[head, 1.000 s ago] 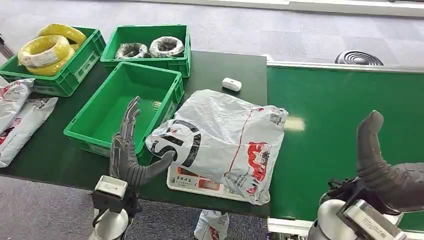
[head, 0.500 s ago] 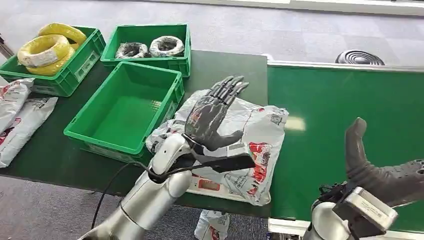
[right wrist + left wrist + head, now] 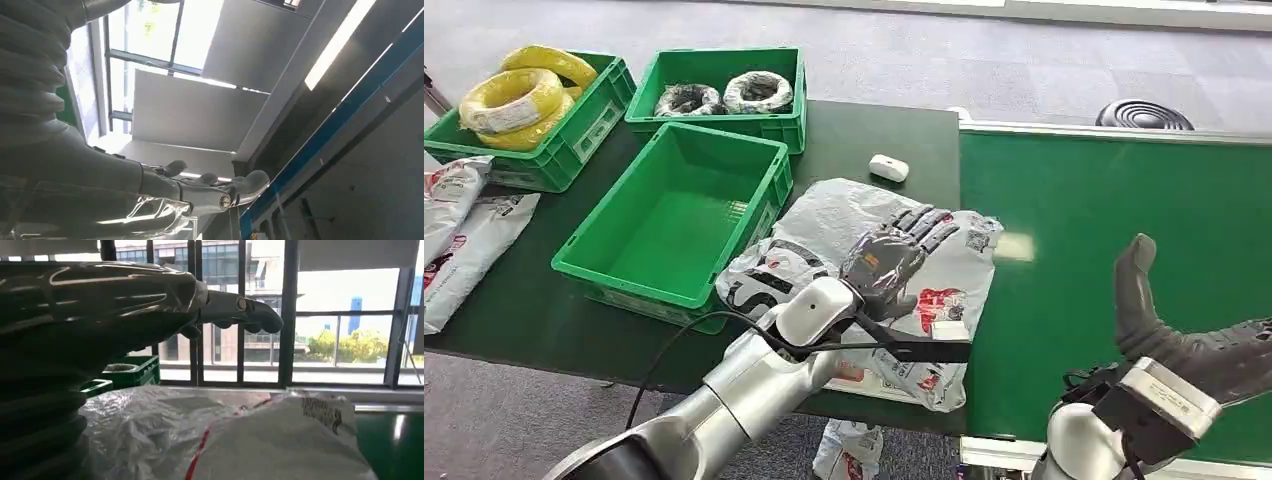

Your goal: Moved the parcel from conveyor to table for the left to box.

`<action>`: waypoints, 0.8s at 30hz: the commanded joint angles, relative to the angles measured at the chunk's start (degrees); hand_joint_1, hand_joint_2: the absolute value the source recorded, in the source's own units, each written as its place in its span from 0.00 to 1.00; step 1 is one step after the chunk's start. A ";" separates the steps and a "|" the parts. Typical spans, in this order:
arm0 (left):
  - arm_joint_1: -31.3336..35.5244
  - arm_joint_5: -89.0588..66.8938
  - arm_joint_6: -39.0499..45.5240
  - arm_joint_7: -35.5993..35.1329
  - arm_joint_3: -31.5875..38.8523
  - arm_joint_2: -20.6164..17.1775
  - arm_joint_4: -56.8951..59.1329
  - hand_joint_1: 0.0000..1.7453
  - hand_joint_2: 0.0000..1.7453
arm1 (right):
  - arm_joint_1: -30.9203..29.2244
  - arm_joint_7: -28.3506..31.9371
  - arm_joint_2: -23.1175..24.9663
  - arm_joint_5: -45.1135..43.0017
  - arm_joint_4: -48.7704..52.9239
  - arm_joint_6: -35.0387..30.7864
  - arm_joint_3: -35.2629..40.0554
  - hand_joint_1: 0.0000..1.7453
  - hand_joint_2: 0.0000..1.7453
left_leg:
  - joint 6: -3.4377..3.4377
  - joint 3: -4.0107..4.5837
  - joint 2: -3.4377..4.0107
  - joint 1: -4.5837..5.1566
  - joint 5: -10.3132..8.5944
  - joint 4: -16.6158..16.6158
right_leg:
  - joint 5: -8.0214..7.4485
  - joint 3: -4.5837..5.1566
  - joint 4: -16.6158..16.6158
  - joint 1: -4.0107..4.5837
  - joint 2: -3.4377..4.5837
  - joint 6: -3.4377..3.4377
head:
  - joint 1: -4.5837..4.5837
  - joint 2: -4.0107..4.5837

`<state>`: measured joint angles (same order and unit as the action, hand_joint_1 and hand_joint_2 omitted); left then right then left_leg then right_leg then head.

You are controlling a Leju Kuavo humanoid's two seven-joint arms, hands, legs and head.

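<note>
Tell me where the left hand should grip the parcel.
Probably the parcel's crumpled near-left corner, coming from above on the bin side. It lies flat and slack, so loose film bunches best there. The left hand hovers flat over its middle.

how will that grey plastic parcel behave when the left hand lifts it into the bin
The parcel looks wrinkled and bulging, so it will probably sag and fold rather than stay flat. Its glossy film may slip under the left hand, spread flat over it. It lies flat, so rolling seems unlikely.

Dark table (image 3: 864,135) carries parcel (image 3: 844,215), green crates (image 3: 674,210), white device (image 3: 887,167).
</note>
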<state>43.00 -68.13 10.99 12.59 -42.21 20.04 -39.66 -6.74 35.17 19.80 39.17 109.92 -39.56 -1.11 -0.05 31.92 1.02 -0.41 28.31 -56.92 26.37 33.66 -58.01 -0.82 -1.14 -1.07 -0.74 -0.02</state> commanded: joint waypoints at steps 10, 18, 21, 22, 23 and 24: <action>3.12 -2.49 -7.74 -4.40 -11.25 -0.04 17.87 0.00 1.00 | -0.41 -1.24 -0.95 0.30 -2.98 -0.44 -0.53 0.00 1.00 | 0.00 -0.14 0.01 -0.04 -0.05 0.15 | -0.10 -0.15 0.18 0.04 0.16 0.05 | 0.00 0.00; 3.40 -0.70 -10.56 -4.67 -12.85 -0.04 19.96 0.00 1.00 | -0.90 -0.59 -0.49 0.28 -3.46 -0.44 -1.43 0.00 1.00 | 0.00 -0.43 0.06 -0.03 -0.10 0.27 | -0.18 -0.46 0.27 0.03 0.25 0.09 | 0.00 0.00; 3.54 -0.62 -10.62 -4.68 -12.75 -0.04 20.11 0.00 1.00 | -0.95 -0.49 -0.54 0.19 -3.58 -0.44 -1.53 0.00 1.00 | 0.00 -0.56 0.07 -0.04 -0.03 0.17 | -0.09 -0.58 0.16 0.03 0.20 0.07 | 0.00 0.00; 3.54 -0.62 -10.62 -4.68 -12.75 -0.04 20.11 0.00 1.00 | -0.95 -0.49 -0.54 0.19 -3.58 -0.44 -1.53 0.00 1.00 | -0.01 -0.54 0.09 -0.05 -0.09 0.24 | -0.17 -0.56 0.24 0.03 0.27 0.09 | 0.00 0.00; 3.54 -0.62 -10.62 -4.68 -12.75 -0.04 20.11 0.00 1.00 | -0.95 -0.49 -0.54 0.19 -3.58 -0.44 -1.53 0.00 1.00 | 0.00 -0.58 0.10 -0.04 -0.03 0.17 | -0.10 -0.61 0.16 0.02 0.22 0.07 | -0.02 0.00; 3.54 -0.62 -10.62 -4.68 -12.75 -0.04 20.11 0.00 1.00 | -0.95 -0.49 -0.54 0.19 -3.58 -0.44 -1.53 0.00 1.00 | 0.00 -0.60 0.08 -0.05 0.01 0.12 | -0.06 -0.66 0.12 0.03 0.16 0.05 | 0.00 0.00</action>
<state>48.01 -68.56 1.81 8.20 -52.02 21.25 -25.42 -6.46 34.36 19.76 39.65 109.35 -39.56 -1.53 -0.04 31.39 1.03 -0.44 28.35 -56.90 26.39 33.06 -58.00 -0.81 -1.15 -1.06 -0.74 -0.02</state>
